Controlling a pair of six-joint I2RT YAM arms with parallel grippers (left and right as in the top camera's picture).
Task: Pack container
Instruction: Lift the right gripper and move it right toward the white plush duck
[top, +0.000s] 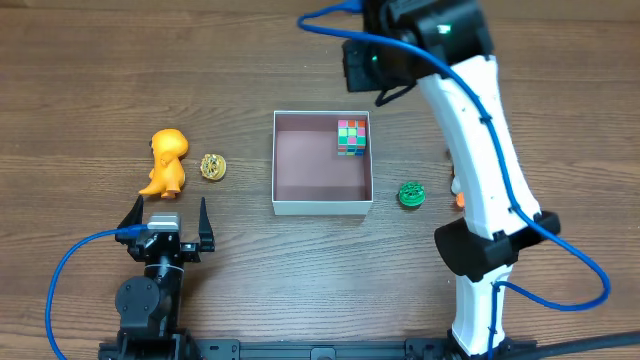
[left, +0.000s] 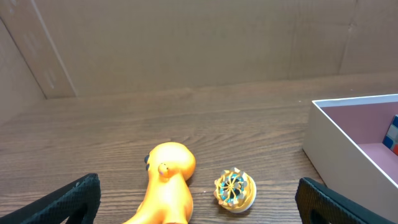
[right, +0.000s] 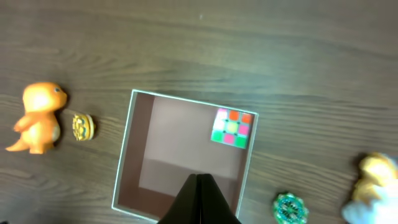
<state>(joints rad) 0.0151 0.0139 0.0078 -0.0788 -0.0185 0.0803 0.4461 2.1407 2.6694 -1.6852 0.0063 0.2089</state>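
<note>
The container (top: 320, 206) is a shallow white-walled square box with a pinkish-brown floor in the middle of the table. A multicoloured cube (top: 351, 137) lies in its far right corner. An orange dinosaur toy (top: 166, 162) and a gold spinner (top: 213, 167) lie left of the box. A green spinner (top: 411, 194) lies just right of it. My left gripper (top: 167, 222) is open and empty, just short of the dinosaur (left: 168, 180) and gold spinner (left: 235, 189). My right gripper (right: 200, 186) is shut and empty, high above the container (right: 124, 162).
A yellowish-white toy (right: 373, 183), blurred, lies right of the green spinner (right: 289, 207); in the overhead view it is mostly hidden by the right arm (top: 480, 150). A cardboard wall (left: 186, 43) stands behind the table.
</note>
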